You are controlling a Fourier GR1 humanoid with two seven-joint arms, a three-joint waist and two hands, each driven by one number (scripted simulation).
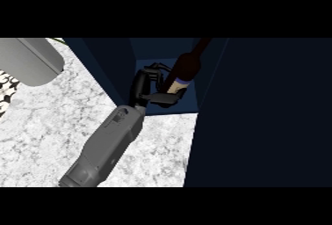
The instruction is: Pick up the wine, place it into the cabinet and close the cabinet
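The dark blue cabinet [259, 110] fills the view from twelve to five o'clock, and its door, which seems to be the large dark panel at three o'clock, stands open. The marble counter [45, 132] covers the side from seven to ten o'clock, with a grey rounded object [32, 59] at ten o'clock. One grey forearm comes in from seven o'clock; which arm it is cannot be told for sure, but it is taken here as the left hand [146, 85]. Its fingers are curled around the wine [182, 72], which is already inside the cabinet opening at twelve o'clock, leaning a little. What probably remains is releasing the bottle and closing the door.
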